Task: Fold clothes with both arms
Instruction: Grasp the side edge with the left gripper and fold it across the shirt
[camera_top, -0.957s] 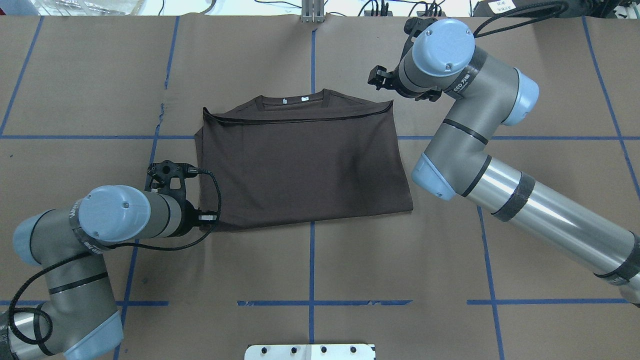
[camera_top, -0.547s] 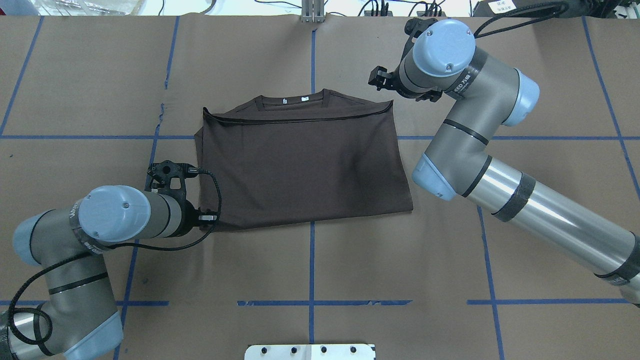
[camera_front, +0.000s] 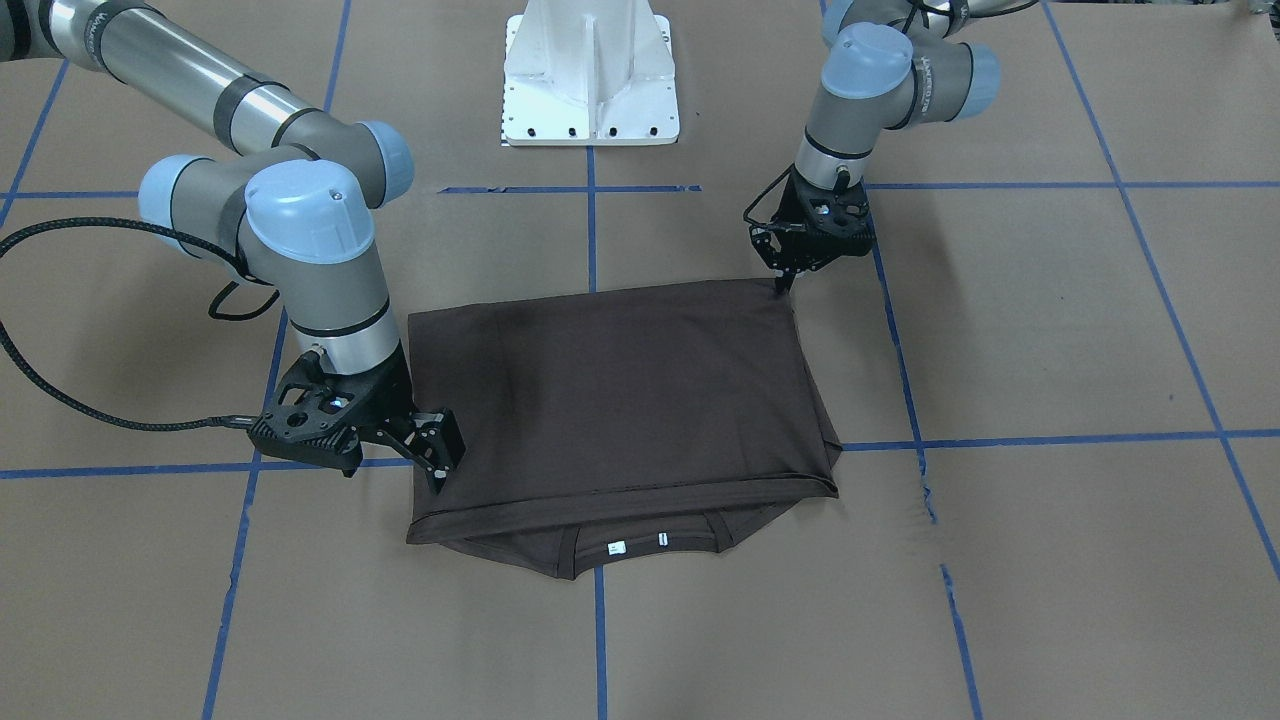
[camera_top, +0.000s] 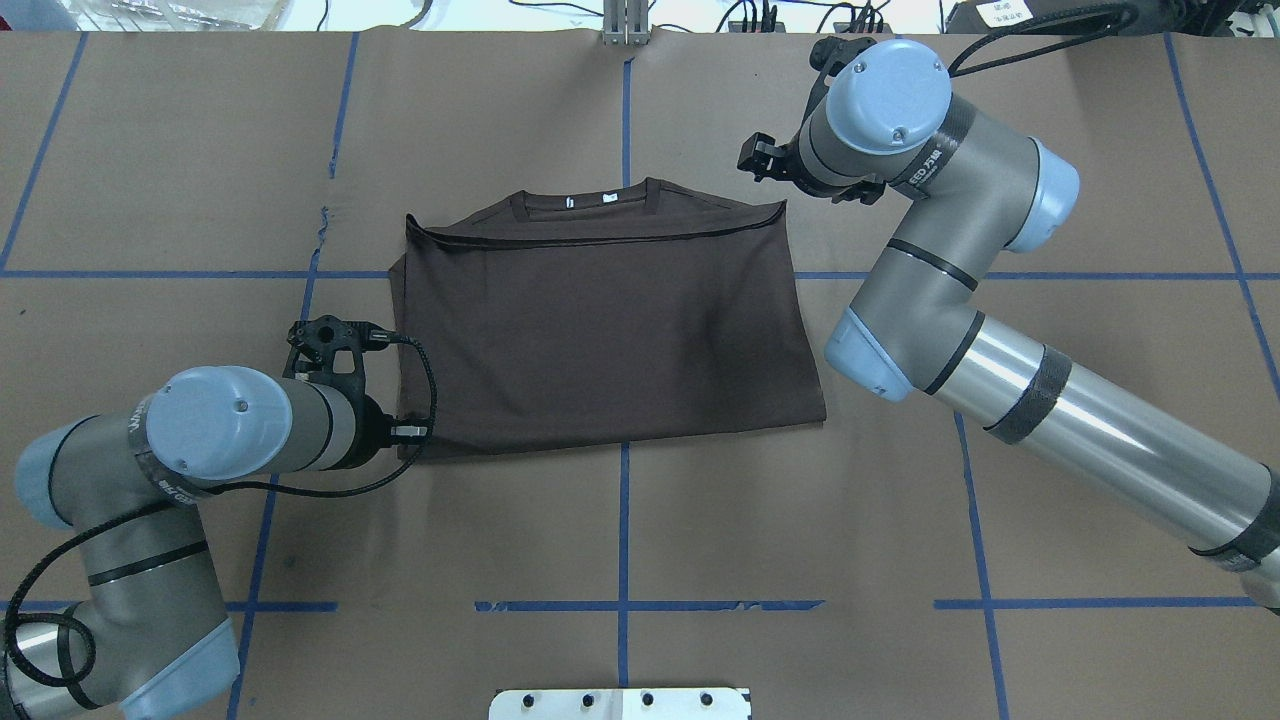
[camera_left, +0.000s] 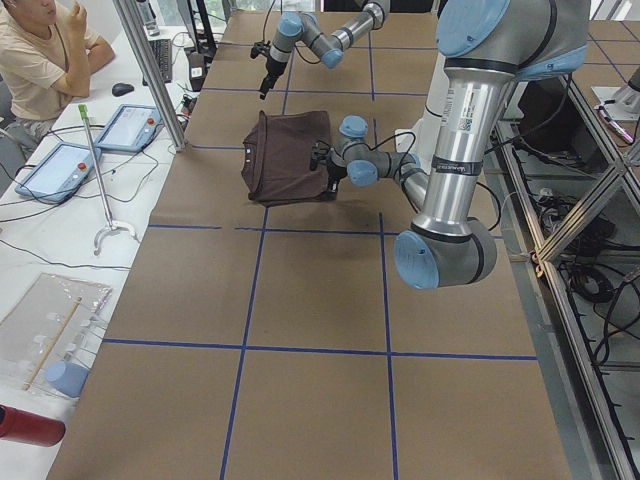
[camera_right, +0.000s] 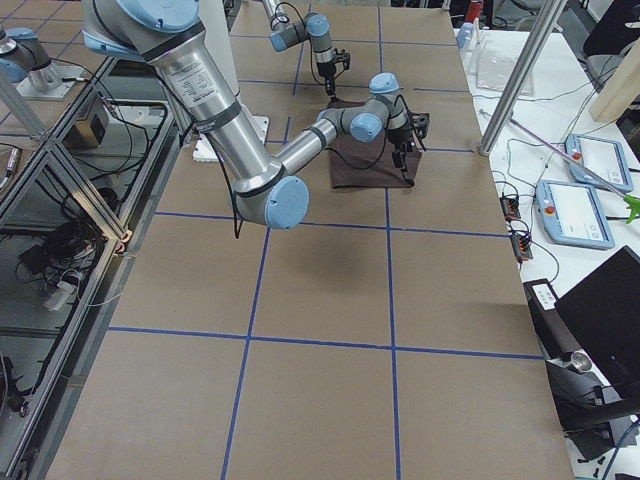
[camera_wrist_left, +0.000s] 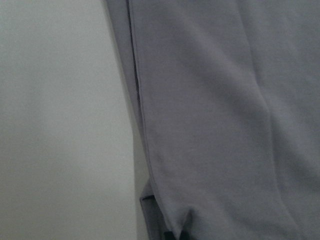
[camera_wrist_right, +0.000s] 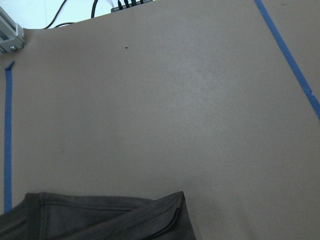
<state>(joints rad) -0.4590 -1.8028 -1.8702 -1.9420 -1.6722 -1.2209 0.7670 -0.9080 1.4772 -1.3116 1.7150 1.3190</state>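
Note:
The dark brown-grey T-shirt (camera_top: 600, 320) lies folded flat mid-table, its hem brought up near the collar (camera_front: 640, 545) with the white neck tags showing. At the shirt's near-left corner my left gripper (camera_front: 780, 288) is down with its fingers close together, shut on the cloth. In the left wrist view the shirt's edge (camera_wrist_left: 142, 130) runs down to dark fingertips at the bottom. My right gripper (camera_front: 437, 468) hangs open just above and outside the far-right corner and touches nothing. The right wrist view shows that corner (camera_wrist_right: 165, 215) from above.
The table is brown paper with blue tape lines (camera_top: 622, 540). The white pedestal (camera_front: 590, 80) stands at the robot's side. Beyond the far edge a person (camera_left: 40, 60) sits by tablets, beside a metal post (camera_left: 150, 70).
My left arm has shifted slightly left and away from the robot, and the shirt's near-left corner has barely moved. The right arm stayed still. The rest of the shirt lies as before.

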